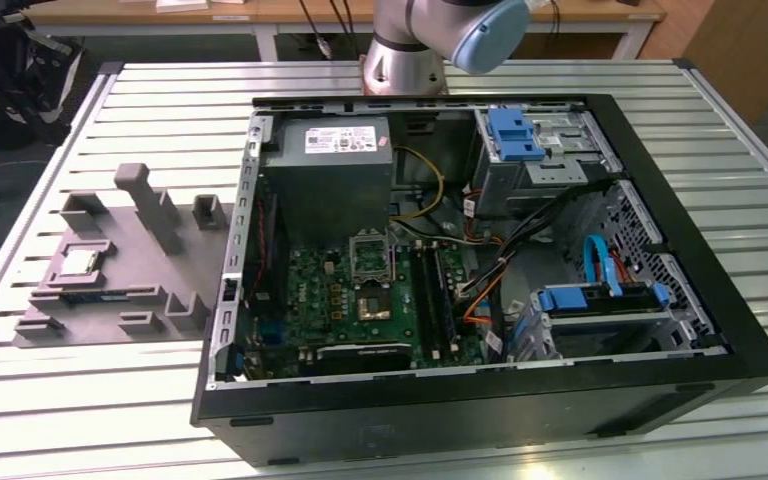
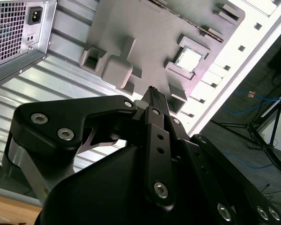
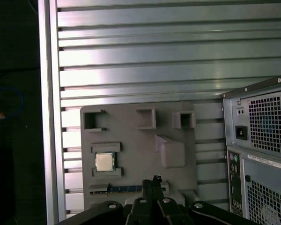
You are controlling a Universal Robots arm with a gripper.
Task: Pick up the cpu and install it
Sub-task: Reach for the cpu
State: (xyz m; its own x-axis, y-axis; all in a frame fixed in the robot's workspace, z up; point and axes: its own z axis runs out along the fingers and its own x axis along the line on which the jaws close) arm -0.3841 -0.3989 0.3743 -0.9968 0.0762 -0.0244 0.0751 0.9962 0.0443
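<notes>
The cpu [image 1: 81, 262] is a small silvery square lying flat in a recess of the grey plastic tray [image 1: 131, 300], at the exterior view's left of the computer case. Both wrist views show the cpu [image 2: 188, 59] [image 3: 104, 161] from high above, resting between two low tray blocks. My gripper [image 2: 154, 93] [image 3: 153, 182] hangs well above the tray, apart from the cpu, its black fingers pressed together with nothing between them. Inside the case, the motherboard's open socket [image 1: 371, 255] sits near the middle of the green board.
The open black computer case [image 1: 491, 380] lies on the slatted aluminium table [image 1: 704, 130], with a power supply [image 1: 337, 165], cables and blue drive brackets inside. Upright grey blocks [image 1: 151, 205] rise from the tray. The arm's base [image 1: 411, 50] stands behind the case.
</notes>
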